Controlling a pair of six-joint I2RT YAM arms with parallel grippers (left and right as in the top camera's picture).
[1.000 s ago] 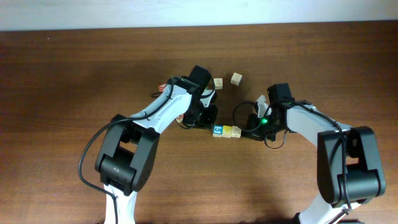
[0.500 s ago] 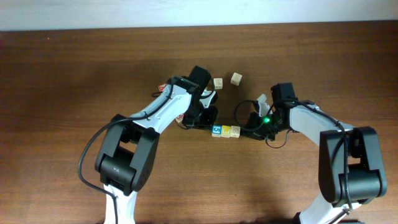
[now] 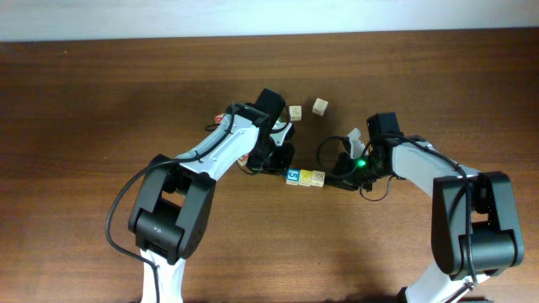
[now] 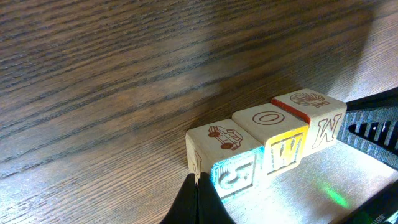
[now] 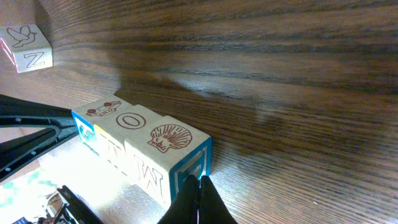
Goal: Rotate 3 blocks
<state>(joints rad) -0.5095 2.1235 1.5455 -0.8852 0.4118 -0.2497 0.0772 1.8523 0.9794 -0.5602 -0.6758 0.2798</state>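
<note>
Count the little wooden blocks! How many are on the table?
7 from above: blue block, yellow block and pale block touching in a row; two loose blocks farther back; two red blocks partly showing by the left arm. More may hide under the left arm.

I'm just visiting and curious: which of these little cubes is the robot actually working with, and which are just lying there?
In the job: blue block, yellow block, cream block, side by side in a row.
Lying about: loose cube, second loose cube, both farther back on the table; two red cubes by the left arm.
</note>
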